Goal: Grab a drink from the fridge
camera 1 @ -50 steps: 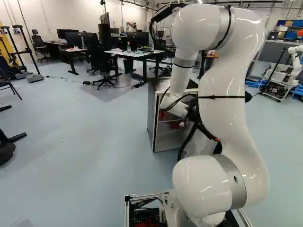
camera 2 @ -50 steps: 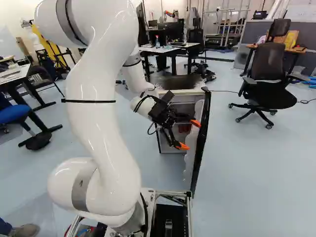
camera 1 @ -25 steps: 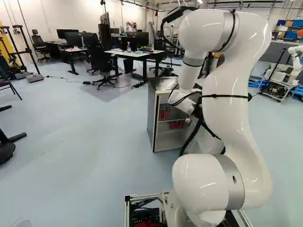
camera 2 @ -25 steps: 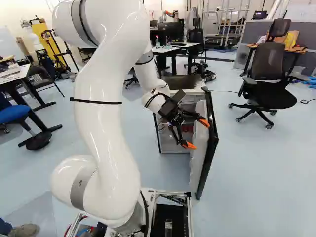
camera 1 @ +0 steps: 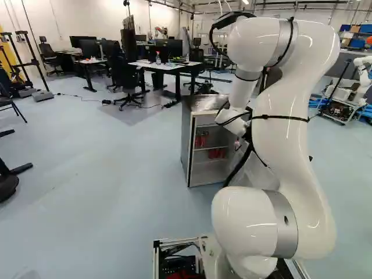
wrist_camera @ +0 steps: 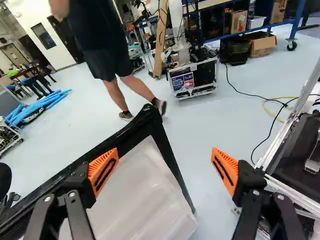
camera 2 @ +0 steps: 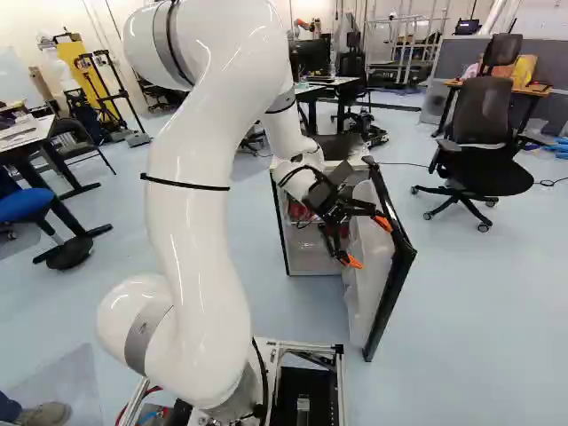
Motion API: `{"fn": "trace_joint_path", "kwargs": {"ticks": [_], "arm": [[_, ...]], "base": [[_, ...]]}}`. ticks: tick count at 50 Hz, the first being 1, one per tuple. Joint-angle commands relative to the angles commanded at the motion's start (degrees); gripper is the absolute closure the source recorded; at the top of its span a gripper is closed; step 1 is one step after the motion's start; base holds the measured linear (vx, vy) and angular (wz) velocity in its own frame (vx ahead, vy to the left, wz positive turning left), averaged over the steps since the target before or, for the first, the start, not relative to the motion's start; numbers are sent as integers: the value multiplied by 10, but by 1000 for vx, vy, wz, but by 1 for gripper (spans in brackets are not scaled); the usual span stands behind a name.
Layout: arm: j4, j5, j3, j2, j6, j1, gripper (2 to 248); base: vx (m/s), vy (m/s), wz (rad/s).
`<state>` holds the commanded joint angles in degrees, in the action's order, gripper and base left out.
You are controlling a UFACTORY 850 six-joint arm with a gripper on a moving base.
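Observation:
The gripper (camera 2: pixel 368 241) stands open at the inner side of the fridge door (camera 2: pixel 397 288) in the right base view. That door hangs wide open, its clear shelf bins facing the cabinet. In the wrist view the gripper (wrist_camera: pixel 164 155) has nothing held; one finger overlaps the door's dark frame (wrist_camera: pixel 150 120), and whether it touches cannot be told. The small fridge (camera 1: pixel 186 148) stands ahead in the left base view. Red cans sit on its upper shelf (camera 1: pixel 201 139) and more red cans (camera 1: pixel 217 153) one shelf lower.
Beyond the fridge in the left base view is a table (camera 1: pixel 165 67) with a bottle. A black office chair (camera 2: pixel 484 151) stands right of the door in the right base view. Another robot (camera 1: pixel 363 75) is at the left base view's far right.
My gripper has moved rightward, away from the fridge cabinet, and the door has swung wider along with it. The red cans show more fully. The base has stayed put.

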<state>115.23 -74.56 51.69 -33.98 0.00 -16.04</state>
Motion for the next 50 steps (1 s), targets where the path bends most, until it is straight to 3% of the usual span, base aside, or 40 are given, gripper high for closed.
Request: {"fn": "trace_joint_path", "kwargs": {"ticks": [31, 50], "arm": [[-3, 7, 77, -33, 0, -73, 3], [-41, 7, 129, -57, 0, -114, 3]], "base": [[0, 0, 0], [0, 0, 0]]}}
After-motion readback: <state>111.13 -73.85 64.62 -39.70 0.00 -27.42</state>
